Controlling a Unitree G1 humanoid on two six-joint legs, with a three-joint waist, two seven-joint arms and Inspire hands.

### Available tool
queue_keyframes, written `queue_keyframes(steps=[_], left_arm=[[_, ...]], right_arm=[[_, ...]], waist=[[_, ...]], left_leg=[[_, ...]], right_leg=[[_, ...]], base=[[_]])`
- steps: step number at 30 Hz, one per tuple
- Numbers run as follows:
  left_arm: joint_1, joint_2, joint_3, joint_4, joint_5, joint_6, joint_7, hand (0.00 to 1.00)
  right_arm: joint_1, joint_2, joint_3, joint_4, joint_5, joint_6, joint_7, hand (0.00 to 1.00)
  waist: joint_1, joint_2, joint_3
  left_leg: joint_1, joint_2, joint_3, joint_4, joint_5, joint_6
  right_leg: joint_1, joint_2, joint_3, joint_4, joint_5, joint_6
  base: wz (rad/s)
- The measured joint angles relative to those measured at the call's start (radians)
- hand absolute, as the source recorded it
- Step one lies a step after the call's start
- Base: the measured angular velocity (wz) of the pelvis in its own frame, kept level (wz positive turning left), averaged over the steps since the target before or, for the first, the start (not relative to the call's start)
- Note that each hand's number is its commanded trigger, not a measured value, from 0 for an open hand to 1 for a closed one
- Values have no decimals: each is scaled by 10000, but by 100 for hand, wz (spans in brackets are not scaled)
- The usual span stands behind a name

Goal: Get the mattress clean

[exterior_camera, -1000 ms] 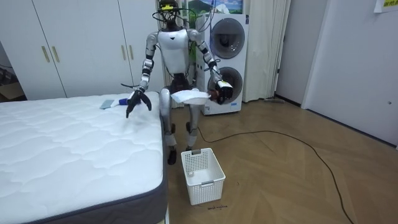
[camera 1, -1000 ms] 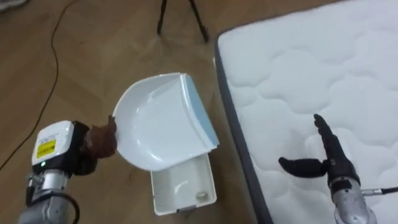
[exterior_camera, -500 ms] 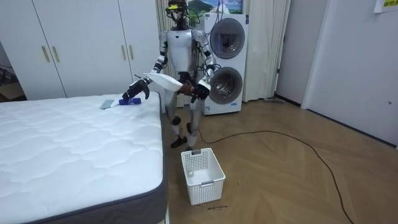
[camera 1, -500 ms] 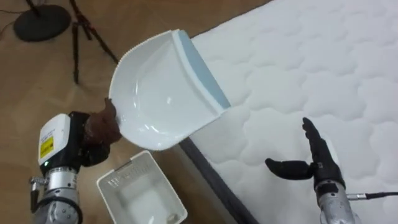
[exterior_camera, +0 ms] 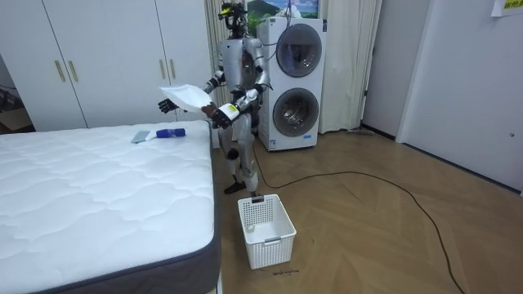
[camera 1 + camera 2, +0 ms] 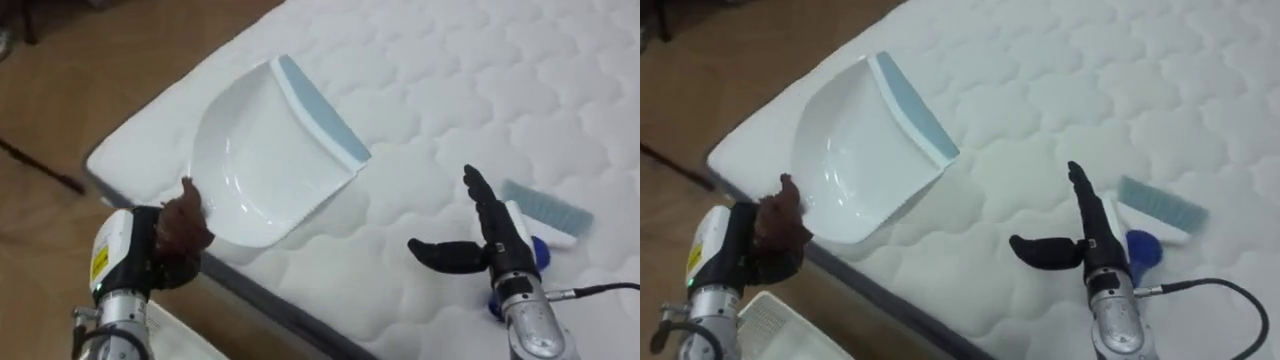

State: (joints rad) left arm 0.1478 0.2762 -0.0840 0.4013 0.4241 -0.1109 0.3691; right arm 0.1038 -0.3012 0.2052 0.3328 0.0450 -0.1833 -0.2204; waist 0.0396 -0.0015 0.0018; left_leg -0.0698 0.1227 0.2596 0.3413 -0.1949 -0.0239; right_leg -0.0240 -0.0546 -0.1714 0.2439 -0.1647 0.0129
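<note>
My left hand (image 6: 178, 232) is shut on the handle of a white dustpan (image 6: 262, 150) with a pale blue lip, held tilted above the corner of the white quilted mattress (image 6: 440, 80). My right hand (image 6: 488, 240) hovers open over the mattress, thumb spread to the side. Just beyond it lies a hand brush (image 6: 548, 212) with pale blue bristles and a dark blue handle, flat on the mattress. In the room view I stand at the bed's far corner with the dustpan (image 5: 185, 96) raised over it, the brush (image 5: 160, 133) lying close by.
A white slatted basket (image 5: 266, 230) stands on the wooden floor beside the bed; its corner (image 6: 780, 335) shows at the bottom left. Stacked washing machines (image 5: 296, 82) stand behind me. A dark cable (image 5: 368, 181) runs over the floor. White wardrobes (image 5: 106, 57) line the wall.
I have turned from the basket towards the bed, so the view has swung onto the mattress. The dustpan now hangs over the bed corner, and the brush has come into sight.
</note>
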Motion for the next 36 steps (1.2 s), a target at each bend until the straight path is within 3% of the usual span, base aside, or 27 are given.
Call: queue_keyframes(steps=[2, 3, 5, 8, 16, 17, 18, 19, 20, 22, 25, 36], left_arm=[[18, -6, 8, 5, 56, -14, -245, 100], [20, -11, 15, 5, 54, -32, -295, 100], [48, -36, 18, 4, 51, -36, -353, 100], [133, -131, 18, 4, 51, -36, -399, 100], [82, -144, 7, -23, 5, -35, -714, 100], [72, -144, 1, -23, 5, -36, -726, 87], [54, -144, -13, -24, -1, -36, -735, 42], [12, -144, -41, -24, -7, -36, -749, 15], [-28, -143, -106, -26, -28, -36, -752, 0], [-38, -144, -220, -28, -79, -37, -773, 0], [-105, -144, -288, -28, -61, -37, -777, 0], [-408, -132, -604, -8, -5, 4, -774, 0]], right_arm=[[108, -11, -11, 23, -363, 0, 298, 0], [147, -9, -11, 27, -504, 0, 359, 0], [238, -5, 15, 100, -560, 27, 616, 0], [456, -4, 15, 126, -530, 122, 720, 0], [946, 23, -2, 101, -574, 123, 719, 0], [948, 21, -5, 86, -540, 123, 715, 0], [947, 18, -9, 85, -537, 123, 711, 0], [962, 20, -9, 79, -548, 123, 710, 0], [982, 23, -9, 76, -539, 123, 710, 0], [1027, 26, -9, 55, -549, 122, 710, 0], [1049, 61, -11, 55, -609, 122, 706, 0], [1650, 74, -194, 549, -1024, 195, 678, 0]], waist=[[135, 65, -16], [202, 93, -33], [281, 190, -61], [212, 284, -84], [-305, 233, -47], [-383, 233, -21], [-399, 236, -11], [-477, 244, 15], [-567, 264, 52], [-639, 312, 103], [-681, 328, 102], [-925, 454, 29]], left_leg=[[238, -158, -1548, -218, -45, -276], [323, -163, -1799, -305, -72, -339], [718, -162, -2331, -743, -93, -486], [1211, -130, -2300, -1238, -57, -543], [1528, -182, -2221, -1559, -59, -542], [1534, -200, -2211, -1579, -59, -542], [1535, -203, -2206, -1589, -59, -542], [1533, -212, -2205, -1606, -59, -542], [1559, -217, -2184, -1641, -59, -541], [1681, -229, -2140, -1767, -59, -540], [1677, -269, -2013, -1770, -59, -539], [1931, -290, -1692, -1791, -58, -536]], right_leg=[[-117, 418, 772, 2, 3, -116], [-166, 516, 966, 18, 6, -134], [-340, 797, 1625, 173, 117, -387], [-340, 974, 2106, 226, 103, -462], [-245, 955, 2259, 258, 54, -425], [-244, 943, 2264, 259, 35, -395], [-248, 939, 2267, 250, 33, -392], [-234, 934, 2268, 140, 21, -371], [-224, 933, 2273, 112, 15, -353], [-230, 932, 2319, 108, 1, -329], [-270, 927, 2483, 141, -10, -301], [-130, 909, 2538, 103, 23, -295]], base=[[-93], [-105], [-96], [-67], [-14], [0], [4], [5], [7], [-4], [-14], [-13]])
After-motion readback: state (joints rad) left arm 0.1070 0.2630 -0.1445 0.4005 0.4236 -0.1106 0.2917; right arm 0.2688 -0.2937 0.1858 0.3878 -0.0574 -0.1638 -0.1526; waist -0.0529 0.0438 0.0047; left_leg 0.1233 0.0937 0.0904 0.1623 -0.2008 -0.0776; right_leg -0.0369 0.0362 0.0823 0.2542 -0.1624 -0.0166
